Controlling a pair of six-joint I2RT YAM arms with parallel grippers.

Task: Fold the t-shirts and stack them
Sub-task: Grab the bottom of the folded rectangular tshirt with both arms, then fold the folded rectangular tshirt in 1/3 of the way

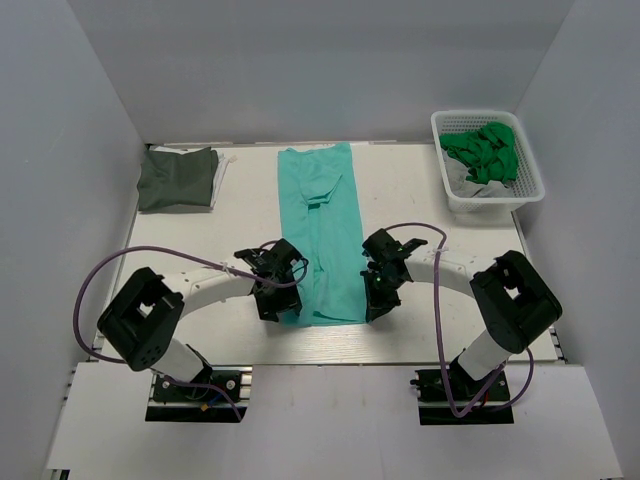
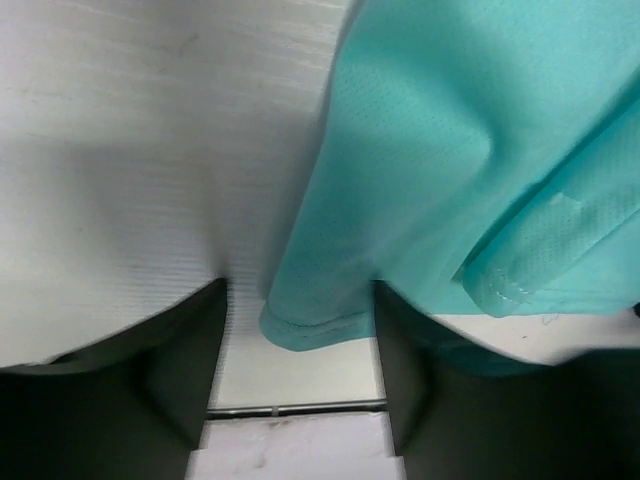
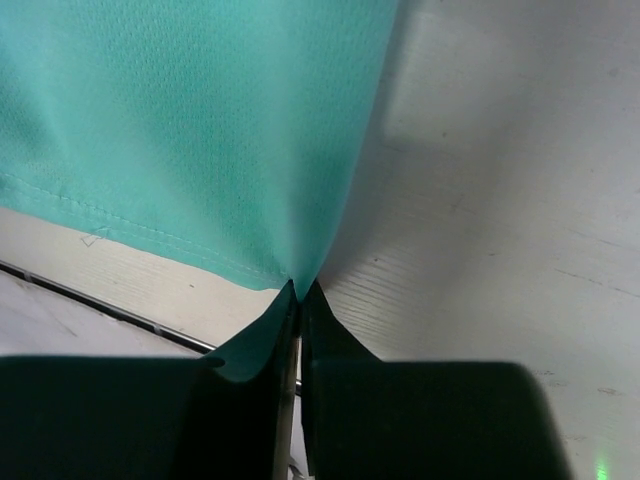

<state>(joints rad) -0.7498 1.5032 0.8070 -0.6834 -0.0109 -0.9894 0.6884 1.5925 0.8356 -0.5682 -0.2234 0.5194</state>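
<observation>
A teal t-shirt (image 1: 322, 225) lies folded into a long strip down the middle of the table. My left gripper (image 1: 268, 306) is open at the strip's near left corner; in the left wrist view the hem corner (image 2: 315, 325) lies between the spread fingers (image 2: 175, 370), touching neither. My right gripper (image 1: 378, 305) is shut on the near right corner; in the right wrist view the teal cloth (image 3: 200, 130) is pinched at the fingertips (image 3: 300, 300). A folded dark grey-green t-shirt (image 1: 177, 178) lies at the far left. Crumpled green t-shirts (image 1: 483, 150) fill a white basket.
The white basket (image 1: 530, 185) stands at the far right corner against the wall. White walls enclose the table on three sides. The table's near edge (image 1: 330, 362) runs just to the near side of both grippers.
</observation>
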